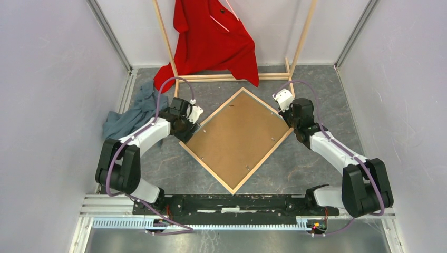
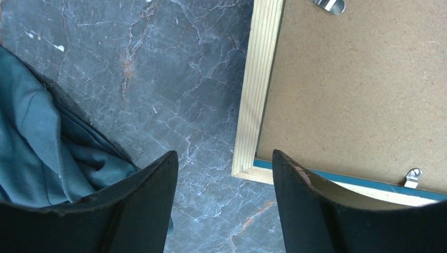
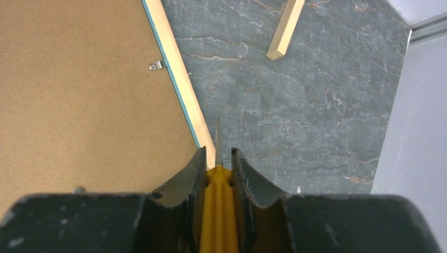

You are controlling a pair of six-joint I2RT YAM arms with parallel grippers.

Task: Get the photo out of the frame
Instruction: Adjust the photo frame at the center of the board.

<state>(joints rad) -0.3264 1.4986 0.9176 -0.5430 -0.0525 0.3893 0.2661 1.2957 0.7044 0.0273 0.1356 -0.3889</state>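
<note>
The frame (image 1: pixel 207 168) lies face down near the ctr of the grey marbled table (image 1: pixel 158 163), turned cornerwise so one corner points to the near edge & one to the far side. Its pale wood back edges run round a brown backing board (image 1: pixel 237 136) that fills the whole back, w/ a thin blue strip showing at the inner edge in both wrist views. The photo can't be seen in any view. Small metal clips (image 2: pixel 413 176) sit along the inside of the wood edge, over the board. The left gripper (image 2: pixel 224 155) is at the frame's left corner w/ its fingers (image 2: pixel 158 184) spread wide & nothing btwn them; in its wrist view that corner shows in the gap, though whether either finger touches the wood can't be told. The right gripper (image 3: pixel 217 153) is at the frame's right corner, closed tight on a yellow-handled tool (image 3: pixel 217 211) whose thin blade points forward, just beside the outer side of the wood edge; contact w/ the frame can't be told. A blue-grey cloth (image 1: pixel 129 116) lies bunched on the table left of the left gripper, apart from the frame. At the far side stands a wooden rack (image 1: pixel 303 37) w/ a red shirt (image 1: pixel 211 37) draped on it.
</note>
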